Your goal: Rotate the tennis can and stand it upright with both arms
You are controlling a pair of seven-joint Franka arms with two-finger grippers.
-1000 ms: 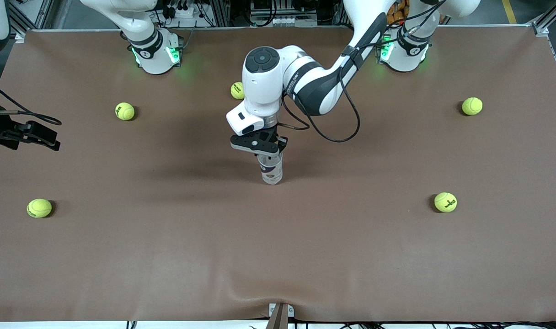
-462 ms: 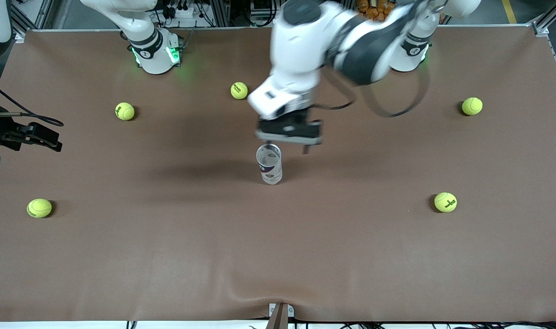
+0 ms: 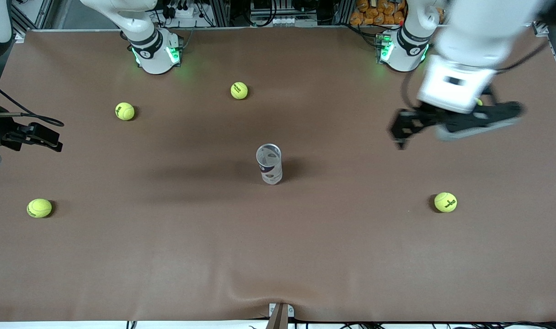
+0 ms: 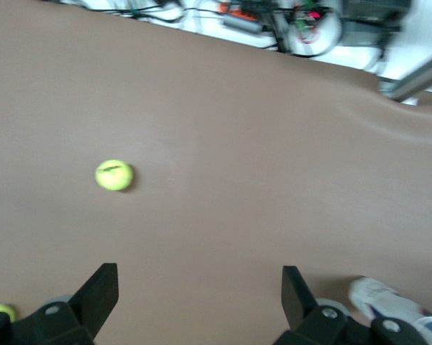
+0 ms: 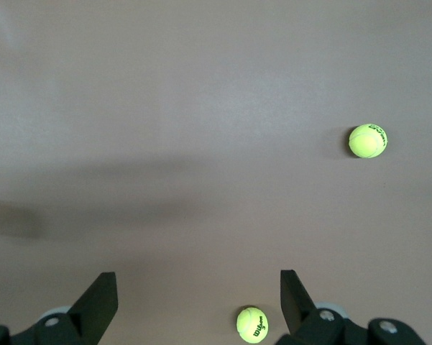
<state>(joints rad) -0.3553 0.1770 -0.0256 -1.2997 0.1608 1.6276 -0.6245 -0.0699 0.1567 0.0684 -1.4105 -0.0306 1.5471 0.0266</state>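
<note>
The tennis can (image 3: 269, 164) stands upright in the middle of the brown table (image 3: 278, 256), its open metallic rim facing up and its blue and red label showing. Nothing touches it. My left gripper (image 3: 447, 128) is open and empty, blurred in the air over the left arm's end of the table, well away from the can. In the left wrist view its fingers (image 4: 200, 295) stand wide apart over bare cloth. My right gripper (image 3: 42, 136) waits at the right arm's end of the table, open and empty, as the right wrist view (image 5: 198, 302) shows. The can is out of the right wrist view.
Loose tennis balls lie on the table (image 3: 125, 111), (image 3: 239, 90), (image 3: 39, 208), (image 3: 445, 202). Two balls show in the left wrist view and two (image 5: 367, 140), (image 5: 252, 324) in the right wrist view. Green-lit bases (image 3: 157, 52), (image 3: 401, 50) stand along the table's edge farthest from the front camera.
My left gripper let go of the can's top, rose, and swung away toward the left arm's end of the table. The can stayed upright. The right arm has barely moved.
</note>
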